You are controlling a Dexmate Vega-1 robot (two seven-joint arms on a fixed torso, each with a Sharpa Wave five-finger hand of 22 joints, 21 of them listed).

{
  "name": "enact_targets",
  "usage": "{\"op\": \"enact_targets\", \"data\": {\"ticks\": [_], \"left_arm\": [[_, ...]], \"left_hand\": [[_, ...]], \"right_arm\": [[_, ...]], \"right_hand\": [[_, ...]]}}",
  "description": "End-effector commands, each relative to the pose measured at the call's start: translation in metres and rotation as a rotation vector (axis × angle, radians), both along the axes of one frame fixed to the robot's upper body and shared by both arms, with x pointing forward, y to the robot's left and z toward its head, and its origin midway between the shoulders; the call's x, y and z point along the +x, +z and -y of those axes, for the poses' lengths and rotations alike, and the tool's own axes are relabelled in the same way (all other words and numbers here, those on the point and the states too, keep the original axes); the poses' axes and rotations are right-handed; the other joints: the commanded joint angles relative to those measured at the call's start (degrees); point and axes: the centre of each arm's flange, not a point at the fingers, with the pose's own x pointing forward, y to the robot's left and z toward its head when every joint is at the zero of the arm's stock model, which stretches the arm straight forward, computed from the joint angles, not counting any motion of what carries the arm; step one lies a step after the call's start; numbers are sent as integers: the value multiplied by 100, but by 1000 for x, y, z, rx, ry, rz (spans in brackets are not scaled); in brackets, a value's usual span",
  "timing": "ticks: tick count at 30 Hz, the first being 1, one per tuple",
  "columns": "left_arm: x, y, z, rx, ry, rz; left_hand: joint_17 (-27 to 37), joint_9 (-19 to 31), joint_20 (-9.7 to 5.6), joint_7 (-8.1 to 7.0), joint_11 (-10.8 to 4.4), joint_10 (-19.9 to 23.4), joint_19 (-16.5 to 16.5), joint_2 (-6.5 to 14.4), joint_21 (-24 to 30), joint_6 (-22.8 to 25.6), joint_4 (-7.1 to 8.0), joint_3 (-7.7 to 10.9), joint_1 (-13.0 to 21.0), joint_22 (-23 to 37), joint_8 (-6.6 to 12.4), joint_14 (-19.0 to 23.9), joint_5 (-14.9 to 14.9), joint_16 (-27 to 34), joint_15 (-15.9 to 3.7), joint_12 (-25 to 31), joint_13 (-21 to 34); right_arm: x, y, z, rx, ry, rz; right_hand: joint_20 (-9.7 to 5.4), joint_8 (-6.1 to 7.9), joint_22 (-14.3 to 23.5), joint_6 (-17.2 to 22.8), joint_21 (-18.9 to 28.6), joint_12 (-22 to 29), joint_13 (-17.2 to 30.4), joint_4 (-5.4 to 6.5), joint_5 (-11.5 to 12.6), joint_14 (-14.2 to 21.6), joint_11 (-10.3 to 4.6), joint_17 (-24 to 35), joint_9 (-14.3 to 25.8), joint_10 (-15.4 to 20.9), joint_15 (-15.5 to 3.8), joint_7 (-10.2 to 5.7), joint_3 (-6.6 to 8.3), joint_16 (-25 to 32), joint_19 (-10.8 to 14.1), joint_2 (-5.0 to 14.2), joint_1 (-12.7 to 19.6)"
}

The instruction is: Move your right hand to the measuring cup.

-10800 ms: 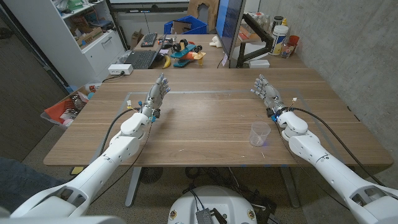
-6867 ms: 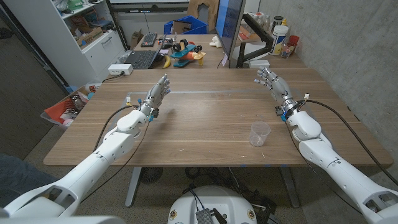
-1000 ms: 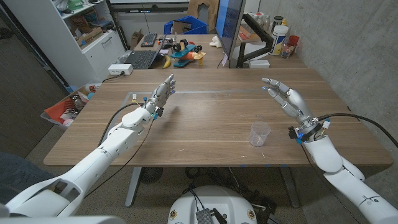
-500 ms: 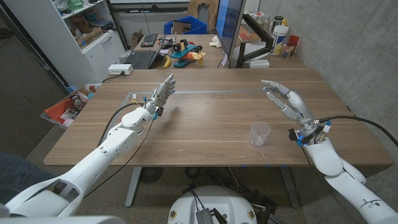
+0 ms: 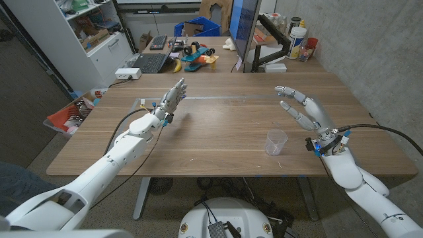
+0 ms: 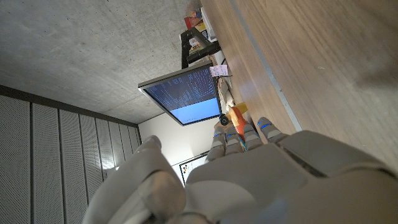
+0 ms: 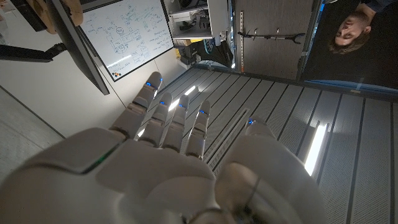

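Observation:
A small clear plastic measuring cup (image 5: 276,142) stands upright on the wooden table (image 5: 218,129), near its front edge right of the middle. My right hand (image 5: 302,110) hangs in the air above and just right of the cup, fingers spread and holding nothing, apart from the cup. In the right wrist view the fingers of my right hand (image 7: 168,149) point toward the ceiling and a whiteboard. My left hand (image 5: 170,100) stands raised over the table's left side, fingers straight and holding nothing. Its palm side also fills the lower left wrist view.
A monitor on an arm (image 5: 246,33) stands at the table's far edge, with bottles (image 5: 299,33) to its right. A second desk behind carries a laptop (image 5: 151,63) and toys (image 5: 195,56). A concrete wall runs along the right. A person (image 7: 354,28) appears in the right wrist view.
Over the last second my right hand has shifted slightly left and toward the cup while staying raised. Since the earliest frames its arm has pulled back toward me. The left hand has hardly moved.

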Motion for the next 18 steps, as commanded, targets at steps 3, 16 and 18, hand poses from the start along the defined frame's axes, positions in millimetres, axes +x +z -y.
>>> {"op": "enact_targets", "data": {"ticks": [3, 16, 18], "left_arm": [[-2, 5, -7, -3, 1, 17], [-1, 4, -7, -4, -4, 16], [-1, 4, -8, -8, -6, 18]], "left_hand": [[7, 17, 23, 2, 19, 26, -22, 16, -32, 48, -20, -1, -23, 26, 7, 25, 11, 41, 7, 36, 13], [5, 18, -28, 19, 89, 49, 5, 18, -69, 86, -31, -12, -28, 27, 14, 34, 17, 42, 28, 44, -7], [5, 18, -30, 22, 88, 47, 5, 18, -72, 86, -31, -13, -28, 27, 13, 35, 18, 43, 30, 44, -8]], "right_arm": [[-6, -3, -11, -73, -74, 50], [-9, -2, -14, -110, -126, 78], [-10, -2, -15, -115, -132, 80]], "right_hand": [[-24, -10, 31, 1, -35, 4, 16, -37, 53, 41, -10, 15, -4, 13, -109, -9, -3, -39, 2, -47, -7], [-14, -18, 32, 29, -79, -8, 15, -40, 82, 5, -22, 14, -4, 7, -125, -30, -9, -58, -13, -51, -14], [-9, -18, 32, 37, -93, -9, 15, -40, 87, 3, -26, 14, -4, 10, -124, -31, -10, -60, -32, -51, -15]]}}
